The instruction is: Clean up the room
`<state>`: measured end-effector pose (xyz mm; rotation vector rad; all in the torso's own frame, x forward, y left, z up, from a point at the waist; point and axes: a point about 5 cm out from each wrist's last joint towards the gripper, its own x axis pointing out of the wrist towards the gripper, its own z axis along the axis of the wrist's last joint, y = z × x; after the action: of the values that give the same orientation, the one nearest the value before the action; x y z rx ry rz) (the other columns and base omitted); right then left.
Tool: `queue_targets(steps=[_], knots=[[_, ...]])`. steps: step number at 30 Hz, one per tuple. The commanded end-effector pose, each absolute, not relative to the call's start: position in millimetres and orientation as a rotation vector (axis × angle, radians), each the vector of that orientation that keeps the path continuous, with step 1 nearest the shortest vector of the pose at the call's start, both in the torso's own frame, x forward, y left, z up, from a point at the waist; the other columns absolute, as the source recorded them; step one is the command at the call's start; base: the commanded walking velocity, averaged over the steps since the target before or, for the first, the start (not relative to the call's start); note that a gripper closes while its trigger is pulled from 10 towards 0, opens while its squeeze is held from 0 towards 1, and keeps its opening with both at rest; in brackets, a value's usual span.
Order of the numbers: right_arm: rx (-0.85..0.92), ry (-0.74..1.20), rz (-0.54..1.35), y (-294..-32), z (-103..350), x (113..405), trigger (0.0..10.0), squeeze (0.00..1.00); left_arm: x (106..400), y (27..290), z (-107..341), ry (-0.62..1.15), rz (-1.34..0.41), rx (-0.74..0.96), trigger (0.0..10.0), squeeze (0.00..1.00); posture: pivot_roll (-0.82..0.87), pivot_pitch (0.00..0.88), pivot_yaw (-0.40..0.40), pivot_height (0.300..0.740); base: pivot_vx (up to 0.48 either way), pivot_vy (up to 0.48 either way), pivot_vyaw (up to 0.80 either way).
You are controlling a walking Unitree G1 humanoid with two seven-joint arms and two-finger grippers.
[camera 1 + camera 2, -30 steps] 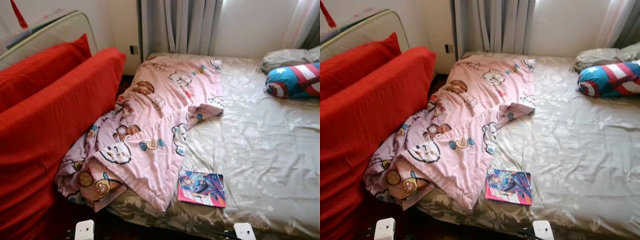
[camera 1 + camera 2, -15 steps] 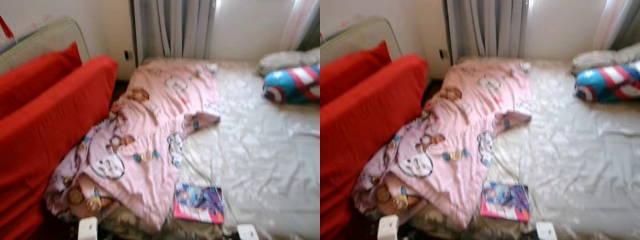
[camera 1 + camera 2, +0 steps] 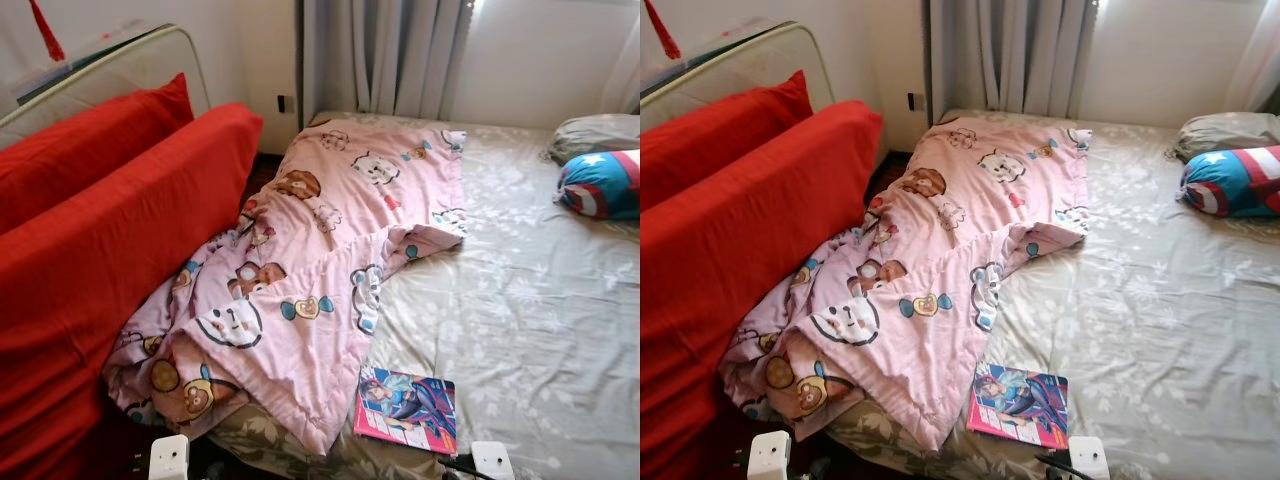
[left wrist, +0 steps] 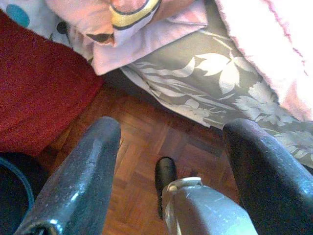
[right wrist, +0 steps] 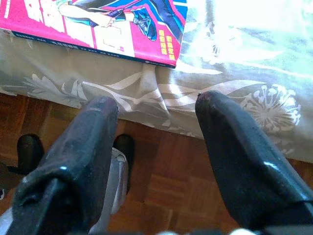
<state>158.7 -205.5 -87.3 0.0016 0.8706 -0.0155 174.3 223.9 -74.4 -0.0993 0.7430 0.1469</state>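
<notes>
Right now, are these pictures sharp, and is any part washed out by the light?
Left eye view: sharp, with the window glow pale behind the curtain. Left wrist view: the pink quilt burns out to white. Right wrist view: glare whitens the bedsheet beside the comic book; the near gripper fingers look soft.

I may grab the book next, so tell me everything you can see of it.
The book is thin and soft-covered, with a glossy cover in pink, blue and purple showing cartoon figures. It lies closed and flat, face up, on the grey floral bedsheet near the bed's front edge. The pink cartoon-print quilt ends just beside it; whether they touch is unclear. The right gripper hangs open below that edge.
</notes>
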Motion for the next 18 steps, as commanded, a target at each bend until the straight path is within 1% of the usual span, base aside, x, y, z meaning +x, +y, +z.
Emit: queue_targets(steps=[1,2,3,5,6,7,11,13,14,15,16,18], knots=[[-0.002,0.762,0.02,-194.3,-76.6,181.2,10.0,0.0,169.1,226.3,-75.6,0.747,0.152,-0.069,10.0,0.0,-0.04,0.043,0.002,0.74,0.0,0.0,0.0],[-0.002,0.679,0.048,-183.0,-66.9,199.0,10.0,0.0,168.4,227.7,-75.7,0.75,0.165,-0.033,10.0,0.0,-0.03,0.04,0.0,0.74,0.0,0.0,0.0],[-0.002,0.624,0.064,-175.6,-59.9,210.4,10.0,0.0,167.4,229.1,-76.2,0.763,0.176,0.011,10.0,0.0,-0.03,0.036,-0.002,0.74,0.0,0.0,0.0],[-0.022,0.575,0.068,-174.5,-53.6,218.2,10.0,0.0,184.1,247.2,-58.4,0.635,0.209,0.079,10.0,0.0,-0.03,0.036,-0.002,0.74,0.0,0.0,0.0],[-0.028,0.548,0.061,-176.8,-50.2,221.5,10.0,0.0,197.3,258.1,-40.6,0.489,0.235,0.053,10.0,0.0,-0.03,0.028,-0.005,0.74,0.0,0.0,0.0],[-0.025,0.534,0.057,-177.6,-48.4,223.2,10.0,0.0,200.8,262.3,-36.6,0.474,0.246,0.059,10.0,0.0,-0.03,0.021,-0.007,0.74,0.0,0.0,0.0],[0.026,0.458,0.025,-181.3,-39.2,231.9,10.0,0.0,218.1,260.5,-16.6,0.314,0.134,0.042,10.0,0.0,-0.04,0.007,-0.007,0.74,0.0,0.0,0.0],[0.033,0.43,0.023,-183.0,-35.2,235.7,10.0,0.0,218.8,259.4,-14.2,0.28,0.136,0.032,10.0,0.0,-0.05,0.0,-0.006,0.74,0.0,0.0,0.0],[0.034,0.391,0.018,-183.8,-30.1,239.2,10.0,0.0,235.5,248.3,3.5,0.178,0.131,0.028,10.0,0.0,-0.05,0.0,-0.007,0.74,0.0,0.0,0.0],[0.036,0.368,0.013,-184.0,-27.6,240.5,10.0,0.0,240.7,244.1,10.6,0.144,0.12,0.029,10.0,0.0,-0.04,0.0,-0.007,0.74,0.0,0.0,0.0],[0.042,0.316,0.001,-183.6,-21.6,242.7,10.0,0.0,243.4,238.8,15.4,0.122,0.097,0.015,10.0,0.0,-0.05,0.0,-0.007,0.74,0.0,0.0,0.0],[0.043,0.3,-0.002,-183.3,-19.9,243.0,10.0,0.0,243.1,237.6,15.4,0.122,0.092,0.011,10.0,0.0,-0.05,0.0,-0.007,0.74,0.0,0.0,0.0]])
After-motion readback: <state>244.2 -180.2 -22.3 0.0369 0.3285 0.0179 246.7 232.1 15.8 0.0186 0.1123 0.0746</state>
